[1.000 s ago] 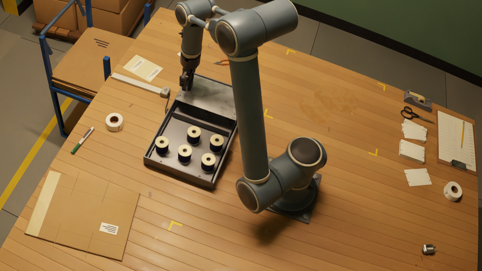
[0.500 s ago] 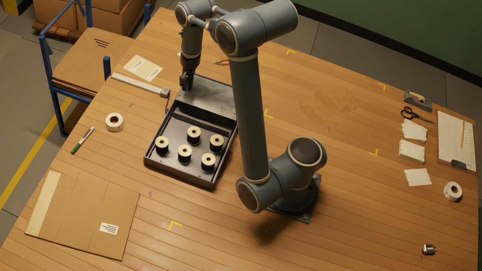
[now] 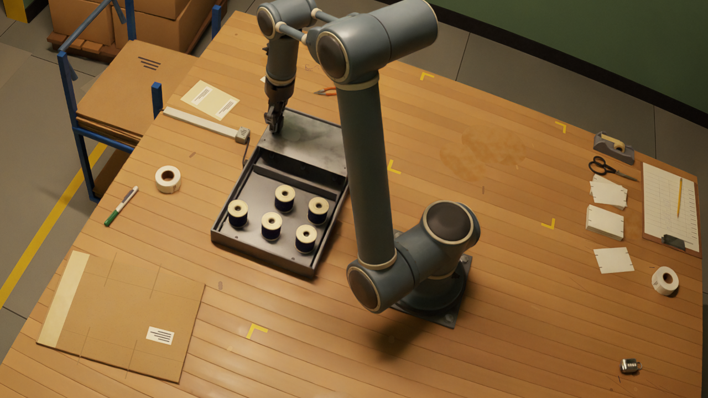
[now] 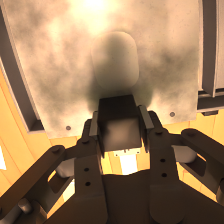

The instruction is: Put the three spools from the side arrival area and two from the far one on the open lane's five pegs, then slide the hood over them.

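Left of the arm's base a dark metal tray (image 3: pixel 279 218) holds several dark spools with cream tops (image 3: pixel 284 198), each standing upright in the open lane. The flat grey hood (image 3: pixel 307 141) sits over the tray's far half, clear of the spools. At the hood's far edge a small dark block handle (image 4: pixel 119 122) stands up. My gripper (image 3: pixel 274 121) (image 4: pixel 119 126) is down at that far edge, closed around the handle.
A flattened cardboard sheet (image 3: pixel 124 309) lies at the near left corner of the table. A tape roll (image 3: pixel 168 178), a green marker (image 3: pixel 120 206) and a white ruler (image 3: pixel 205 124) lie left of the tray. Scissors (image 3: pixel 610 168), note pads and a clipboard (image 3: pixel 669 208) lie far right.
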`<state>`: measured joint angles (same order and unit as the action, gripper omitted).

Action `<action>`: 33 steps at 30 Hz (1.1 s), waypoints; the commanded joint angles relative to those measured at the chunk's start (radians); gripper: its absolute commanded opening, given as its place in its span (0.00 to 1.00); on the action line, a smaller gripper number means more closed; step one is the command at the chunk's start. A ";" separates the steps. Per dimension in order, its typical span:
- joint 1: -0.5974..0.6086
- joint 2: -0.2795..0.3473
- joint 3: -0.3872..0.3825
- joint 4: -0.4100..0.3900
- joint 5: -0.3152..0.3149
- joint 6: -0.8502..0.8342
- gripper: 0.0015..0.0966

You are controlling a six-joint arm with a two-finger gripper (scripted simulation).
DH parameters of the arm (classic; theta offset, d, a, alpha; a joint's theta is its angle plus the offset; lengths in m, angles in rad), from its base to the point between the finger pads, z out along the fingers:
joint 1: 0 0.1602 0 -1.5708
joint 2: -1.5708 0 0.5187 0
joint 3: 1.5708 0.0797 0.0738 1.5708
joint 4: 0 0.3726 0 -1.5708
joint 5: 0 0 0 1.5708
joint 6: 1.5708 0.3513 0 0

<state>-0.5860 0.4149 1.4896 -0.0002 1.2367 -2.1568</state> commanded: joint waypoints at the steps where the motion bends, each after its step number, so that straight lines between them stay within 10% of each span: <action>1: 0.000 -0.001 -0.001 0.000 0.000 0.000 0.32; 13: 0.000 -0.001 -0.001 0.000 0.000 0.000 0.07; 33: 0.031 -0.015 0.023 0.000 -0.010 0.031 0.07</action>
<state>-0.5556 0.4008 1.5128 -0.0018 1.2253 -2.1255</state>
